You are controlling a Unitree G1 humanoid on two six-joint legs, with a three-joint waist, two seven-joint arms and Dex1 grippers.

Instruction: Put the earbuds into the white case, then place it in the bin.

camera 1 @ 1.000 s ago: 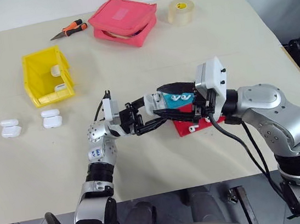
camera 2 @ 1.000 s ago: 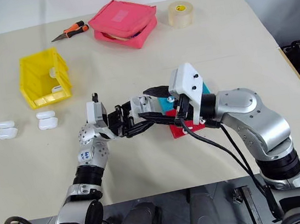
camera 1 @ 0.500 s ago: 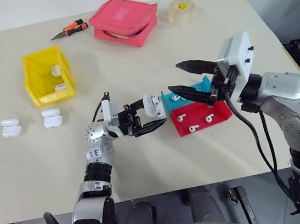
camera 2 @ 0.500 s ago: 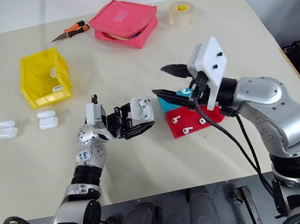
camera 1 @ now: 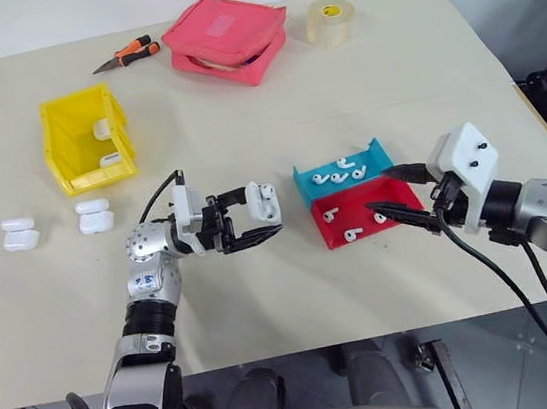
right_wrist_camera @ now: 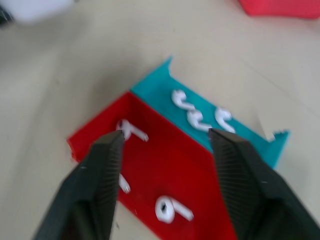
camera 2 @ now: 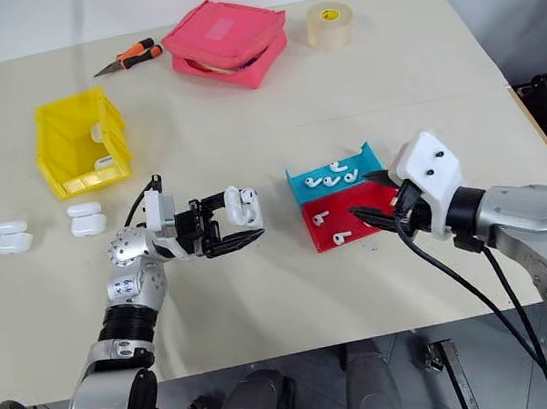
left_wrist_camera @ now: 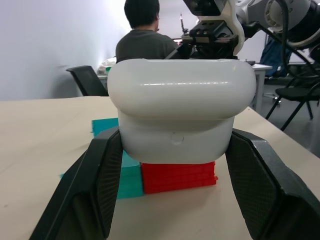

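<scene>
White case (left_wrist_camera: 181, 112) interior hidden — earbud (right_wrist_camera: 126, 185) half behind pincer finger (right_wrist_camera: 97, 187).

Bare table (camera 1: 245, 138) lies open between the bin (camera 1: 85, 138) and the trays (camera 1: 354, 204).

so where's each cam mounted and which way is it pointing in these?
Left eye, right eye: stereo pair on the head, looking forward and down over the table; both arms show, the left gripper holding the white case, the right gripper open.
Left wrist: on the left arm, looking along its fingers past the case to the red tray, the blue tray and a seated person.
Right wrist: on the right arm, looking down between its fingers at both trays' earbuds.
Shared: all views catch the trays.
</scene>
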